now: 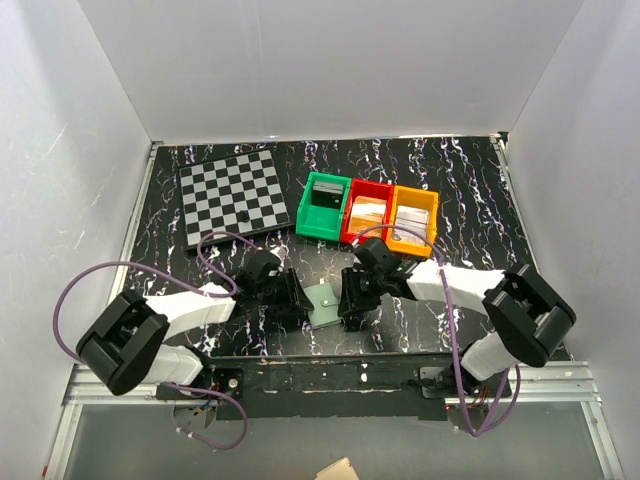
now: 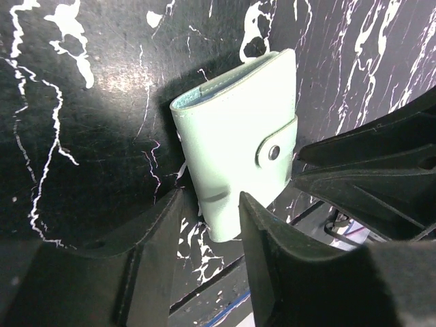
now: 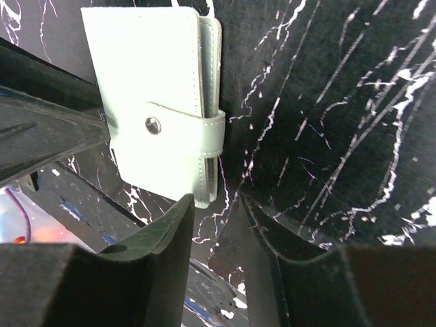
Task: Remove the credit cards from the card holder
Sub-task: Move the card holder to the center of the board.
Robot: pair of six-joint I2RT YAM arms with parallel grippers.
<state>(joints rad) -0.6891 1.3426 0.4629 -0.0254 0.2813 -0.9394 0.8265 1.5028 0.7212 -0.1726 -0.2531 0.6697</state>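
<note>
Sage-green card holder [image 2: 235, 136] shows its snap [image 3: 153, 125] best in wrist views; end effectors [image 2: 209, 199] [image 3: 216, 201] apart.

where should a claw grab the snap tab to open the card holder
Probably the snap tab at its rounded free end beside the stud, from above on the spine side: the card holder lies flat and closed, and the tab's other end wraps over the open edge.

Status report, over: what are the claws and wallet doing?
Left gripper open, right gripper open, flanking holder. Holder flat on table, snapped shut. Nothing blocking it.
</note>
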